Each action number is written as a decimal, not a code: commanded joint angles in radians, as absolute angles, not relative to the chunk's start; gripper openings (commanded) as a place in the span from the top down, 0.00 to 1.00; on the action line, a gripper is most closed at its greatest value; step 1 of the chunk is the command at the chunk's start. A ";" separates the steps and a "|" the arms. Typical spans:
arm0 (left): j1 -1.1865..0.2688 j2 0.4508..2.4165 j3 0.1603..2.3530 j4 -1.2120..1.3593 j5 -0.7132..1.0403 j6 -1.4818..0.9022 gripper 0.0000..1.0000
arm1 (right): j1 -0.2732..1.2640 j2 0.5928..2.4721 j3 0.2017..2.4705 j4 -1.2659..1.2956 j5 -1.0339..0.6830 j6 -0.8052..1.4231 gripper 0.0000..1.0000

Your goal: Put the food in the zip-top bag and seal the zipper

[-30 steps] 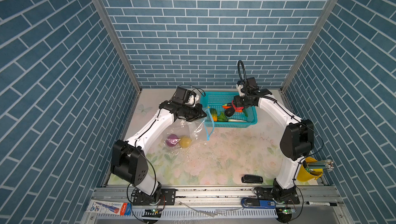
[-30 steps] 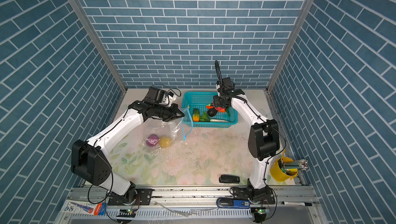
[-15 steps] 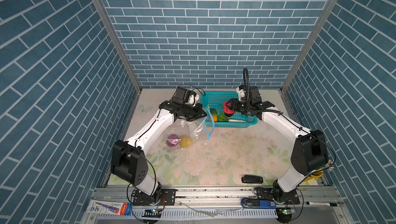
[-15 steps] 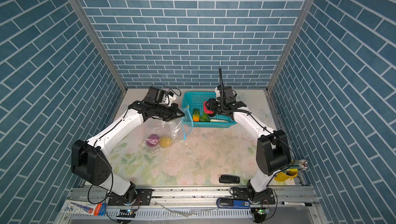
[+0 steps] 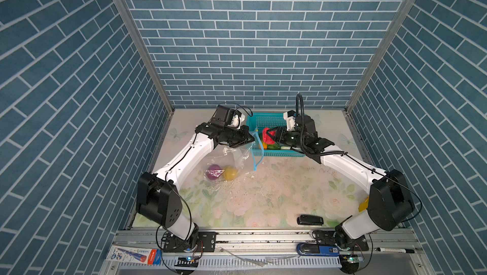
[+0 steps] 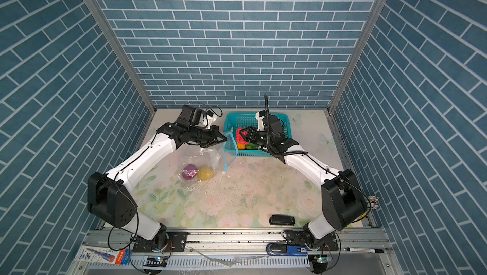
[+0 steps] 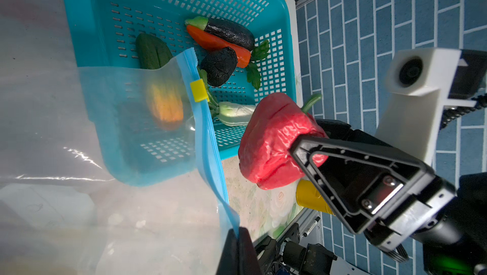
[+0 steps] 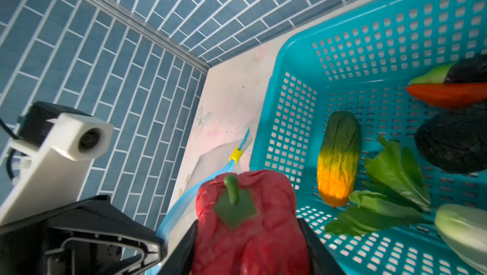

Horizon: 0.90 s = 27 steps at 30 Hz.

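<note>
My left gripper [image 7: 238, 234] is shut on the light blue zipper [image 7: 208, 139] of the clear zip-top bag [image 5: 232, 159] and holds its mouth edge up beside the basket. The yellow slider [image 7: 199, 91] sits on the strip. A purple onion [image 5: 213, 172] and a yellow potato [image 5: 230, 173] lie inside the bag on the table. My right gripper [image 8: 247, 234] is shut on a red pepper [image 8: 250, 223], held above the basket's left end, close to the bag mouth and to the left gripper [image 6: 224, 139]. Eggplant [image 7: 229, 32], carrot [image 7: 216, 43] and leafy greens [image 8: 395, 176] lie in the basket.
The teal perforated basket [image 5: 266, 121] stands at the back middle. A black device [image 5: 309, 219] lies near the front edge, and a yellow cup [image 7: 311, 200] stands behind the right arm's base. Blue brick walls close in three sides.
My right arm has swung the red pepper leftward across the basket, toward the bag mouth. The left gripper has kept the zipper edge where it was.
</note>
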<state>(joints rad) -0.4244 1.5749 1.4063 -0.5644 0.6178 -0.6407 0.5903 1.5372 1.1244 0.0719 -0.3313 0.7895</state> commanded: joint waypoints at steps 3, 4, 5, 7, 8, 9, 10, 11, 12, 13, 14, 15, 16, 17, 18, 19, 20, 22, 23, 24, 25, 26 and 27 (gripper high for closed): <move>-0.429 1.569 1.428 -0.567 0.611 -0.634 1.00 | 0.623 1.509 1.102 0.116 -0.348 0.829 0.69; -0.429 1.566 1.428 -0.567 0.611 -0.635 1.00 | 0.626 1.508 1.104 0.110 -0.347 0.827 0.69; -0.429 1.566 1.425 -0.566 0.611 -0.634 1.00 | 0.634 1.508 1.107 0.108 -0.347 0.826 0.69; -0.428 1.564 1.427 -0.567 0.611 -0.634 1.00 | 0.648 1.511 1.108 0.107 -0.348 0.825 0.69; -0.429 1.561 1.427 -0.568 0.611 -0.634 1.00 | 0.655 1.513 1.110 0.104 -0.351 0.824 0.69; -0.429 1.560 1.426 -0.567 0.611 -0.634 1.00 | 0.662 1.515 1.111 0.101 -0.353 0.821 0.69; -0.428 1.559 1.425 -0.568 0.609 -0.634 1.00 | 0.667 1.516 1.112 0.097 -0.351 0.821 0.69; -0.429 1.557 1.423 -0.566 0.608 -0.634 1.00 | 0.672 1.518 1.111 0.094 -0.351 0.819 0.69; -0.428 1.555 1.422 -0.567 0.609 -0.633 1.00 | 0.676 1.519 1.110 0.089 -0.349 0.816 0.69; -0.429 1.554 1.421 -0.568 0.608 -0.634 1.00 | 0.679 1.521 1.106 0.085 -0.347 0.815 0.69; -0.429 1.551 1.419 -0.566 0.607 -0.635 1.00 | 0.682 1.523 1.106 0.082 -0.347 0.812 0.69; -0.429 1.551 1.417 -0.566 0.607 -0.635 1.00 | 0.684 1.525 1.106 0.078 -0.346 0.810 0.69; -0.428 1.549 1.417 -0.565 0.608 -0.637 1.00 | 0.687 1.530 1.104 0.076 -0.347 0.809 0.69; -0.429 1.546 1.417 -0.565 0.608 -0.636 1.00 | 0.690 1.535 1.103 0.074 -0.348 0.807 0.69; -0.428 1.546 1.417 -0.565 0.608 -0.636 1.00 | 0.693 1.539 1.102 0.071 -0.350 0.806 0.69; -0.429 1.544 1.417 -0.566 0.608 -0.637 1.00 | 0.694 1.544 1.103 0.071 -0.351 0.805 0.69; -0.429 1.541 1.416 -0.566 0.606 -0.638 1.00 | 0.695 1.547 1.102 0.068 -0.353 0.803 0.69; -0.428 1.537 1.415 -0.566 0.606 -0.638 1.00 | 0.697 1.557 1.100 0.066 -0.353 0.801 0.69; -0.428 1.536 1.415 -0.565 0.606 -0.639 1.00 | 0.696 1.562 1.101 0.065 -0.354 0.799 0.69; -0.428 1.534 1.416 -0.566 0.606 -0.639 1.00 | 0.698 1.567 1.101 0.064 -0.354 0.798 0.68; -0.429 1.533 1.416 -0.567 0.606 -0.640 1.00 | 0.698 1.570 1.102 0.065 -0.354 0.798 0.68; -0.428 1.531 1.416 -0.569 0.606 -0.639 1.00 | 0.699 1.576 1.102 0.065 -0.356 0.798 0.68; -0.429 1.530 1.415 -0.571 0.606 -0.638 1.00 | 0.700 1.579 1.105 0.064 -0.356 0.796 0.68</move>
